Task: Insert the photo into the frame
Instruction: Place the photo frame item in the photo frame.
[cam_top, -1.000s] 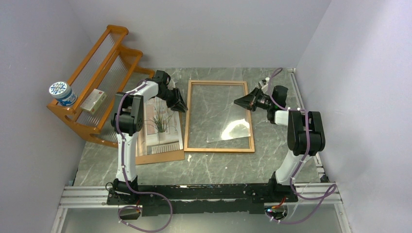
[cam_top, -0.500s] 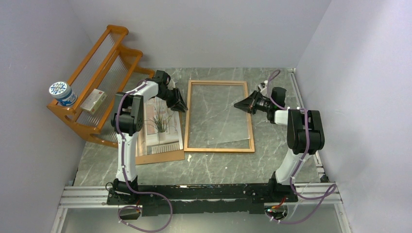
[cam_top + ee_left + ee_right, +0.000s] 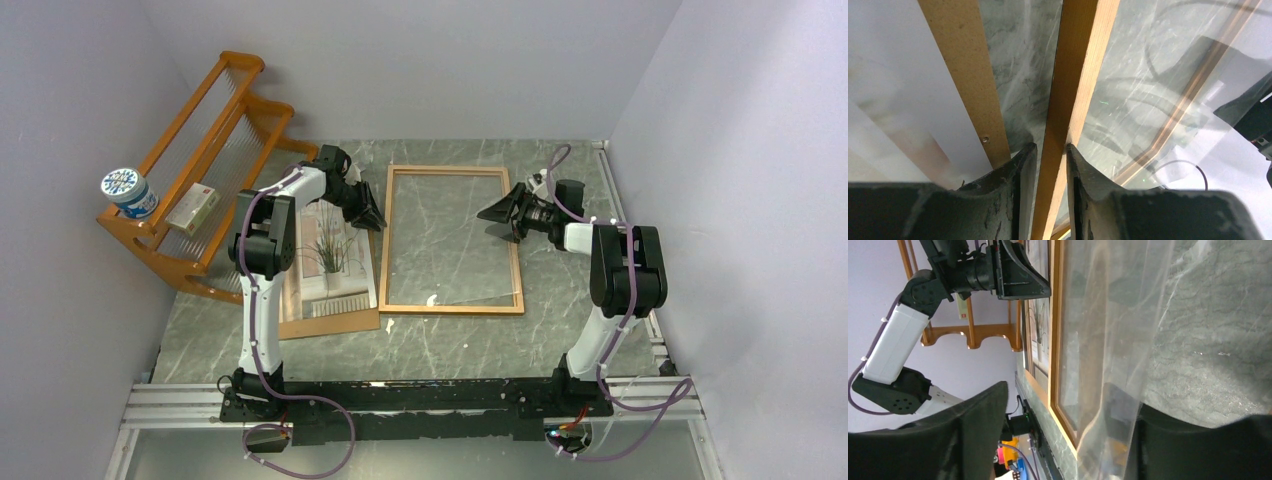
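We see the photo point(image 3: 330, 262) lying on the brown backing board point(image 3: 330, 325), just left of the frame point(image 3: 452, 309) on the worktop point(image 3: 450, 350). Our left tool point(image 3: 372, 221) is clenched on the frame's left rail. Our right tool point(image 3: 497, 222) stands released, fingers wide, at the frame's right edge.

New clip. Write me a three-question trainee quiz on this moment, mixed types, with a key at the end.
1. True or false: the photo lies inside the frame.
2. Which part of the frame does the left gripper clamp? A) left rail B) far rail C) near rail
3. Fill in: the right gripper stands ____ (open or shut).
Key: 1 false, it lies beside the frame; 2 A; 3 open.
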Motion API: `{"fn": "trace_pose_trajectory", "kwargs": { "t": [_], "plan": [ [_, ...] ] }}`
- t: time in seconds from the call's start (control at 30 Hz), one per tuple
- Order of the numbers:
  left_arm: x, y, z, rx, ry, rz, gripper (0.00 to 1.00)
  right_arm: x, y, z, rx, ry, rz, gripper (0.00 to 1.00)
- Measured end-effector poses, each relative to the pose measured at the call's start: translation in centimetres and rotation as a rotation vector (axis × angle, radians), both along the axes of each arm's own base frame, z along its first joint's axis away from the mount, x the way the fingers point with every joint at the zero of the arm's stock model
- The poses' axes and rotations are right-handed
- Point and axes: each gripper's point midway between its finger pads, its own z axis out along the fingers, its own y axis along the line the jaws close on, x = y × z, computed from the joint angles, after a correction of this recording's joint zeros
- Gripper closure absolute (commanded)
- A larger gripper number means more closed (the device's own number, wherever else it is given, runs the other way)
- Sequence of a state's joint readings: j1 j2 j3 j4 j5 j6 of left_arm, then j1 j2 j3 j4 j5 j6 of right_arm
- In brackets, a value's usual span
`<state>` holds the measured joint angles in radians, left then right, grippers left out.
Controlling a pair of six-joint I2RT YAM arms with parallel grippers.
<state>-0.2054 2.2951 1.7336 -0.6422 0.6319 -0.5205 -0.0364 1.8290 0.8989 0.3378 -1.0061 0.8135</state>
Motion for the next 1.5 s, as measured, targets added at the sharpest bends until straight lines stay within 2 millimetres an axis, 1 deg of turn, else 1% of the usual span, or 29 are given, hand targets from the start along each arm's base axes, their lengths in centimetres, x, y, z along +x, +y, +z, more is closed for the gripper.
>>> {"fn": "trace_pose_trajectory", "kwargs": {
  "t": [0.17,0.23,0.57,0.7,0.83,1.0,1.23,1.37,1.5],
  "plan": [
    [0.0,0.0,0.0,0.0,0.0,0.0,0.67,-0.1,0.2,-0.3,-0.011,0.006,0.0,0.06],
    [0.0,0.0,0.0,0.0,0.0,0.0,0.67,-0.2,0.2,-0.4,-0.017,0.014,0.001,0.04],
    [0.0,0.0,0.0,-0.001,-0.001,-0.001,0.67,-0.3,0.7,-0.8,-0.026,0.031,0.004,0.03],
    [0.0,0.0,0.0,-0.001,-0.001,-0.001,0.67,-0.4,0.7,-0.9,-0.027,0.037,0.004,0.01],
    [0.0,0.0,0.0,0.0,-0.001,-0.001,0.66,0.0,0.6,-0.9,-0.045,0.046,-0.008,0.01],
    [0.0,0.0,0.0,0.001,-0.001,-0.002,0.64,0.5,1.0,-1.1,-0.111,0.054,-0.004,0.01],
    [0.0,0.1,-0.1,0.004,-0.001,0.0,0.59,0.4,1.6,-1.6,-0.166,0.073,0.002,0.01],
    [0.0,0.1,-0.1,0.005,-0.004,-0.001,0.53,0.4,1.6,-1.6,-0.167,0.077,-0.002,0.01],
    [0.1,-0.1,0.1,0.01,-0.008,-0.005,0.53,0.5,1.6,-1.7,-0.169,0.08,-0.007,0.02]
  ]
}}
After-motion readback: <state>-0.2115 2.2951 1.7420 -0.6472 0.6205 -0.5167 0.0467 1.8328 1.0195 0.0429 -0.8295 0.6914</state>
